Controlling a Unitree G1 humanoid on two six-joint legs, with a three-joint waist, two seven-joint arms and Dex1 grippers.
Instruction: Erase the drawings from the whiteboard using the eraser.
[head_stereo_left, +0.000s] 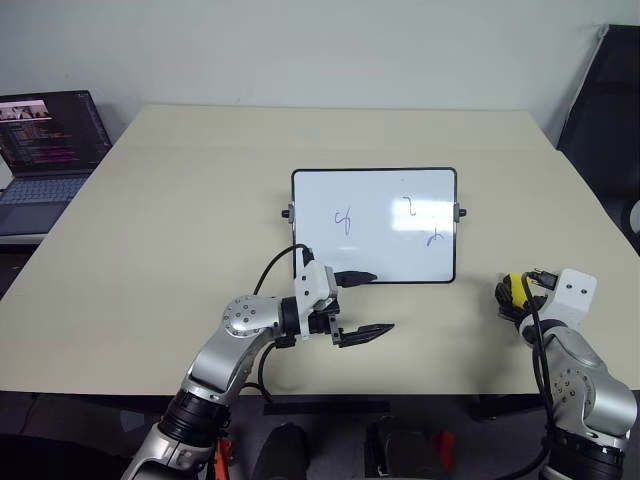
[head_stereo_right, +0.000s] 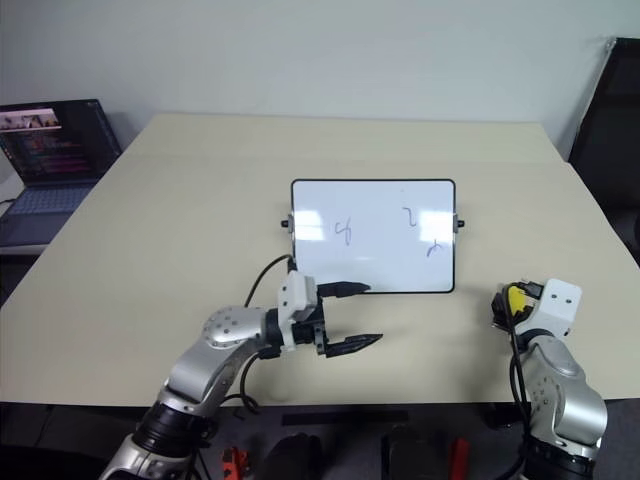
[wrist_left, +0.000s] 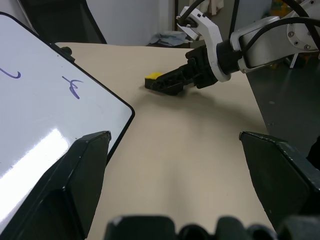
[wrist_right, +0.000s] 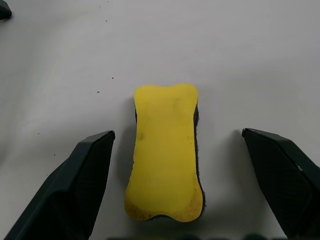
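The whiteboard (head_stereo_left: 375, 225) stands in the middle of the table, with three small pen drawings (head_stereo_left: 343, 219) (head_stereo_left: 408, 206) (head_stereo_left: 434, 238) on it. The yellow eraser (wrist_right: 166, 150) rests on the table to the board's right. My right gripper (wrist_right: 177, 135) is open, one finger on each side of the eraser, with a gap to both. My left gripper (head_stereo_left: 383, 302) is open and empty. It points to the right, level, just off the board's near edge. The left wrist view shows the board's corner (wrist_left: 45, 115) and, beyond it, the eraser (wrist_left: 153, 78) at my right gripper (wrist_left: 172, 82).
An open laptop (head_stereo_left: 45, 150) stands beside the table's (head_stereo_left: 180, 220) far left corner. A black chair (head_stereo_left: 605, 120) stands past the right edge. The eraser lies close to the table's front right edge.
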